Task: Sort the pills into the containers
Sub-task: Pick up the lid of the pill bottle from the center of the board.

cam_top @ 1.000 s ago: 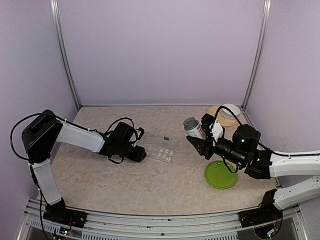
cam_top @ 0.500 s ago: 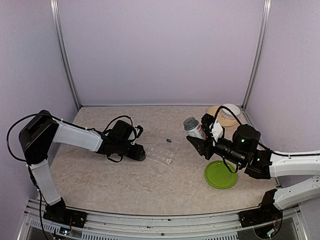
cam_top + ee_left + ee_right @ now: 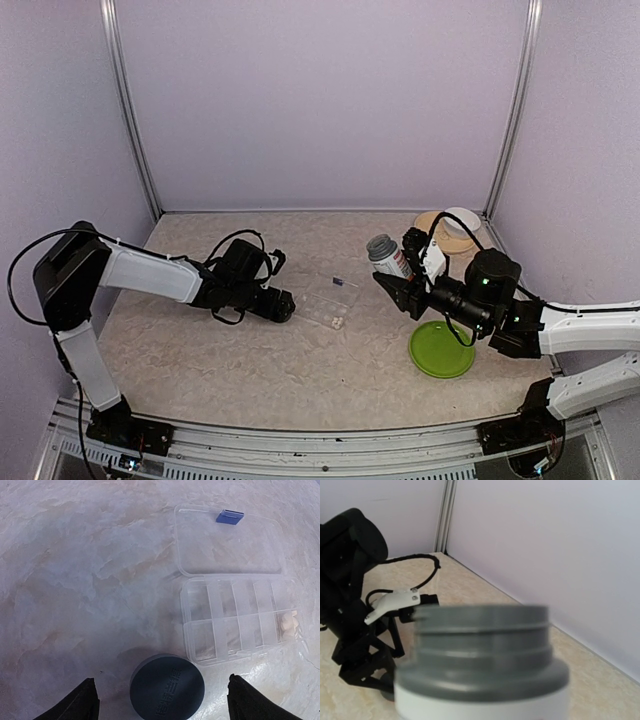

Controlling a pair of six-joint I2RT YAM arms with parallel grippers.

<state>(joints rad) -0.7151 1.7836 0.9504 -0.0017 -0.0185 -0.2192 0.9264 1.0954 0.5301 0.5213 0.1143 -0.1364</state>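
**Left tool wide around a loose cap; right tool grips the open bottle**

The left tool (image 3: 280,306) stands wide. Its fingers (image 3: 85,700) are well clear on either side of a dark round cap (image 3: 167,686) that lies flat on the tabletop (image 3: 75,580). In the wrist view the cap sits just beside the box (image 3: 235,625), off the tray's near left corner, with no bare tabletop between cap rim and box edge.

The box lies open near the middle of the tabletop. Its clear lid (image 3: 227,542) is folded flat on the far side of the tray, with a blue latch (image 3: 230,516) on the lid's outer edge. Two rows of compartments (image 3: 220,600) divide the tray. Pale pills (image 3: 289,624) lie in the end compartment farthest from the cap.

To the right of the box, well apart from it, the right tool (image 3: 400,272) is closed on a white bottle (image 3: 385,254). The bottle is tilted, raised off the tabletop, and its grey threaded neck is uncapped.

A green plate (image 3: 441,349) lies farther right of the box and nearer the arm bases. A white bowl (image 3: 462,220) sits farther right still, in the far corner by the walls.

Bare tabletop runs along the box's near edge, beyond its lid to the back wall, and between box and bottle.
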